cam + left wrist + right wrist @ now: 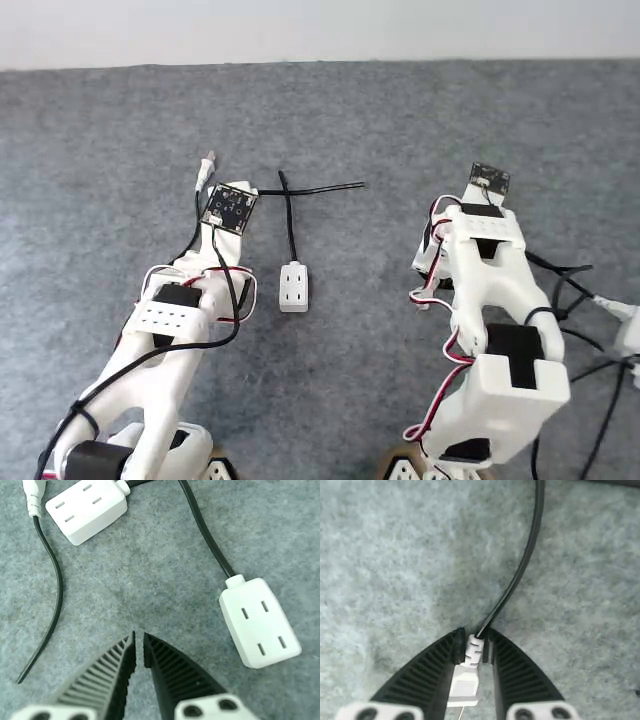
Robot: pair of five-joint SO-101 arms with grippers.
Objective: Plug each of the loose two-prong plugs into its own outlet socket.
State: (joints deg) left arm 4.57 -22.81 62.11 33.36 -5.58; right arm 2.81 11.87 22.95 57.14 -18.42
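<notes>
My right gripper [474, 634] is shut on a white two-prong plug [466, 677], whose black cord [521, 567] curves away over the carpet. My left gripper [139, 644] is shut with nothing in it, low over bare carpet between two white outlet sockets. One socket [260, 622] lies close beside it; the other socket [86, 506] is farther off. A second white plug [33, 494] with a black cord lies next to that far socket. From above, one socket [293, 285] lies between the arms and the loose plug [207, 165] sits past the left arm's wrist board [231, 208].
Grey carpet [380, 120] covers the table. Black socket cords [310, 189] cross behind the sockets. The right arm [490, 300] stands at the right with loose wiring [585, 300] beside it. A pale wall edge runs along the back.
</notes>
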